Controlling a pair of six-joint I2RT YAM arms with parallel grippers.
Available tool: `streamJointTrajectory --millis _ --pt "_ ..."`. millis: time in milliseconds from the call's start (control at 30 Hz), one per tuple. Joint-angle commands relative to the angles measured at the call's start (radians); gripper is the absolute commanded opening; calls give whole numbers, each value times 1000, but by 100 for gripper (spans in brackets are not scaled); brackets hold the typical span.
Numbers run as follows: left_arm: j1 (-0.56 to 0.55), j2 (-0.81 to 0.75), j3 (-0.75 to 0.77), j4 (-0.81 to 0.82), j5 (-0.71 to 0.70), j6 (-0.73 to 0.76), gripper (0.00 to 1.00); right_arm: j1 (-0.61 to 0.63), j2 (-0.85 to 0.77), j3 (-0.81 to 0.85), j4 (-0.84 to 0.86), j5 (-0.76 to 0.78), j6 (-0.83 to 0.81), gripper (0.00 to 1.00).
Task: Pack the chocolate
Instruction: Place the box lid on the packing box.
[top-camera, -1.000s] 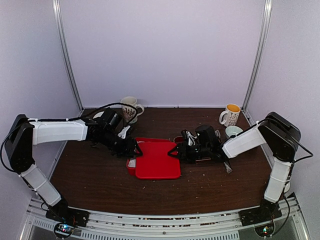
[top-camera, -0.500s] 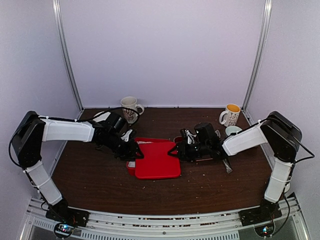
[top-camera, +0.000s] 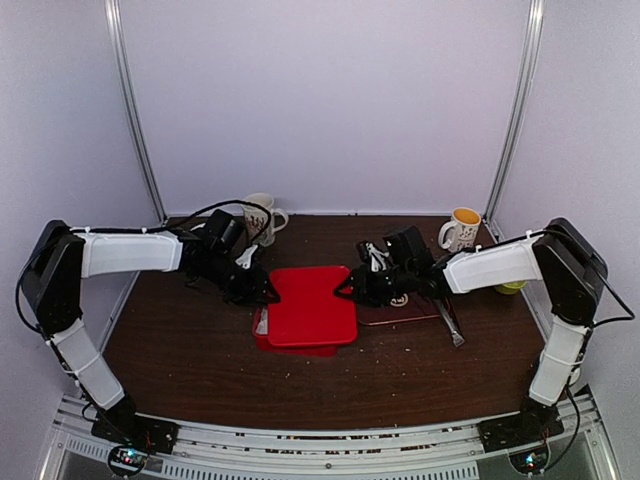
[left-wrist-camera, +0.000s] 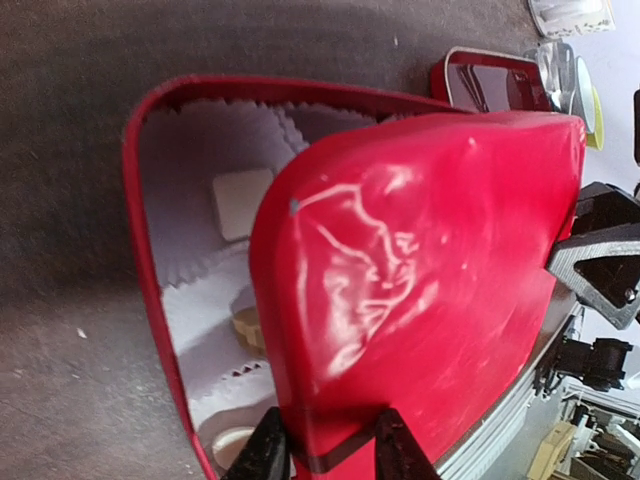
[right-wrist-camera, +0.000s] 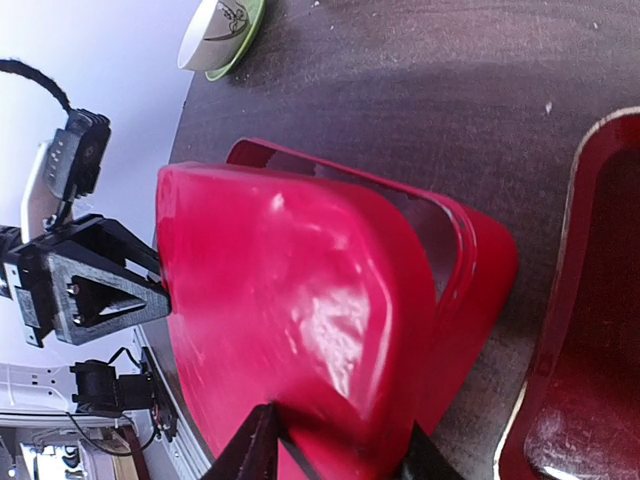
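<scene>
left jaws: pinching red lid (left-wrist-camera: 420, 270) | right jaws: likewise, apparently | chocolate (left-wrist-camera: 240, 203) in box (left-wrist-camera: 260, 83)

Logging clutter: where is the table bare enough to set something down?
Bare: near table strip before the red box, and back centre between white mug and yellow-lined mug. Crowded: mid-table, left gripper and right gripper on the red lid.
</scene>
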Motion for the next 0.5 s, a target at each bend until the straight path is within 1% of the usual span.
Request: streamJointTrajectory --millis 0,133,233,400,467 --pt "23 7 86 -11 -18 58 28 26 49 74 -101 45 -58 37" --pt "49 33 130 -50 -13 90 28 39 82 111 -146 48 -66 39" --pt "59 58 155 -80 -12 112 29 45 100 121 -169 43 -67 43" --pt "69 85 164 -99 -29 134 29 52 113 122 -193 56 -77 53" --pt "74 87 165 -102 -46 139 29 51 119 137 -216 63 -91 55"
